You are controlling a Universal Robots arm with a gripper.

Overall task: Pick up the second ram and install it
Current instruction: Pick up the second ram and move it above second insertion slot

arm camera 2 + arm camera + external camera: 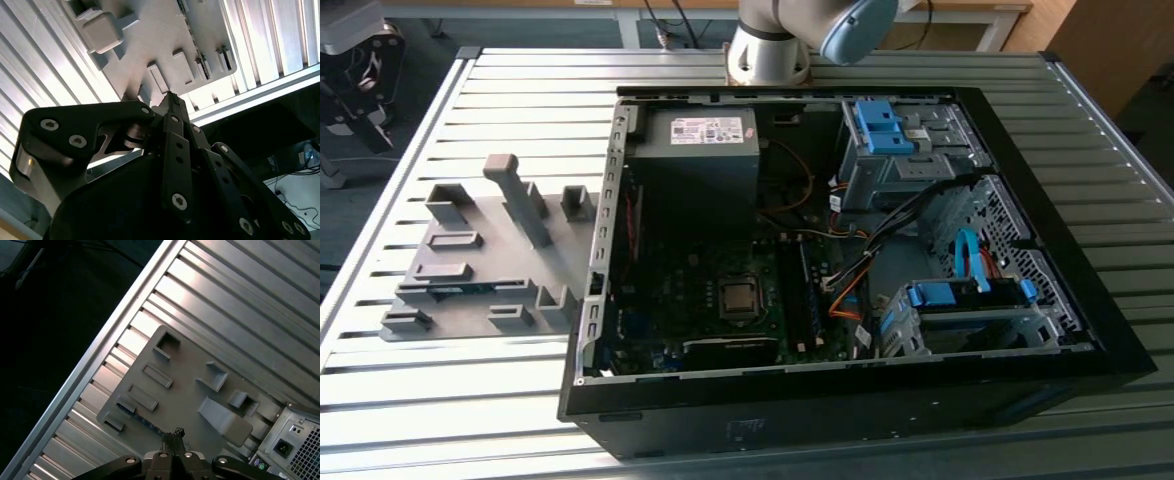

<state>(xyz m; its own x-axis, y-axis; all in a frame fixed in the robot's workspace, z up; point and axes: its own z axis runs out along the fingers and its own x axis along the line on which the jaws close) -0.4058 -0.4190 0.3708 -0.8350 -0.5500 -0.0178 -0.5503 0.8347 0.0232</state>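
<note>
Currently the gripper (176, 433) hovers above the grey fixture plate (190, 390), jaws pressed together, nothing held. The second ram (145, 420) sits in a plate slot just ahead of the tips, presumably to fix its pose for grasping. The PC case (854, 250) lies open beside the plate, giving access to the board.

Closed fingers (176, 436) over grey fixture (186, 365)

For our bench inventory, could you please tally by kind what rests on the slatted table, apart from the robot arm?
Open computer case: 1
Grey fixture plate: 1
Memory board lying on that plate: 1
Total: 3
</note>
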